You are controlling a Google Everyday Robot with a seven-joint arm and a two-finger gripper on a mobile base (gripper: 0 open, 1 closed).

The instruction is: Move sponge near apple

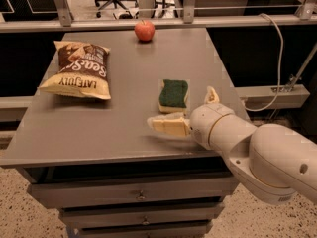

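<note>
The claw [183, 108] hangs wide open and empty just below the sponge [174, 94] at mid-frame on the worktop [119, 130], so I'd say it's lining up to grasp, then carry it toward the apple [144, 30] at top centre.
</note>
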